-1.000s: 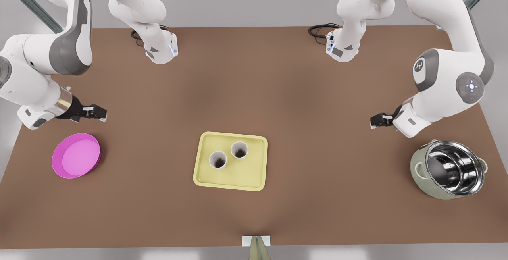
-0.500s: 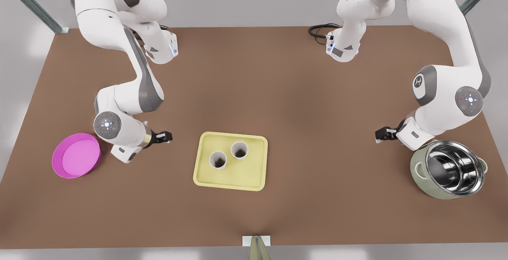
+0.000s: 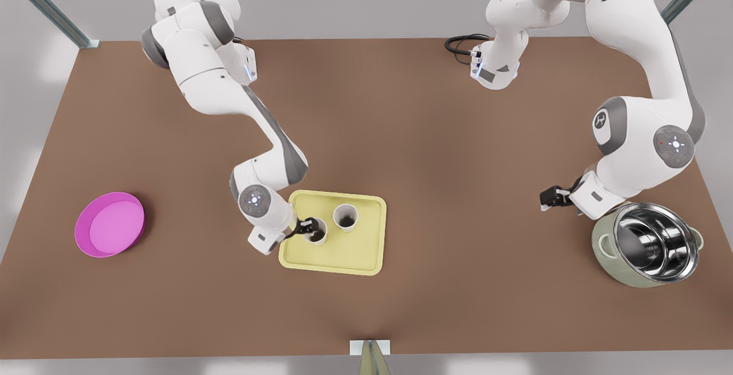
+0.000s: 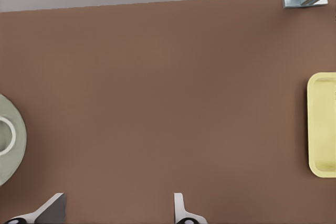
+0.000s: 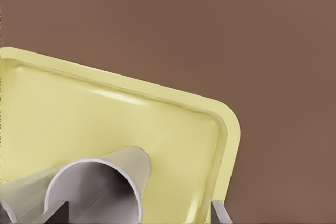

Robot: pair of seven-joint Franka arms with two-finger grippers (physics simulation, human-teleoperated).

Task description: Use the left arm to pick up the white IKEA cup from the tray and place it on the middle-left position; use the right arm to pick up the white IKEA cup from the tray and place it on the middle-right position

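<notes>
Two white cups stand on the pale-yellow tray (image 3: 343,257) at the table's middle. My right gripper (image 3: 308,227), on the arm at the front view's left, is open at the nearer-left cup (image 3: 318,237); the right wrist view shows that cup (image 5: 105,182) between its fingers (image 5: 220,213) over the tray (image 5: 79,119). The other cup (image 3: 346,217) stands free beside it. My left gripper (image 3: 547,197) waits open at the front view's right, next to the pot, with nothing between its fingertips (image 4: 181,211). Its wrist view shows bare table and the tray's edge (image 4: 321,124).
A round magenta plate (image 3: 110,224) lies at the front view's left. A steel pot in a grey-green shell (image 3: 647,243) stands at the front view's right; its outer side and a handle show in the left wrist view. Brown tabletop stretches on both sides of the tray.
The right arm swept from beside the magenta plate across to the tray and reached the nearer-left cup. The left arm dropped slightly toward the pot, then held still.
</notes>
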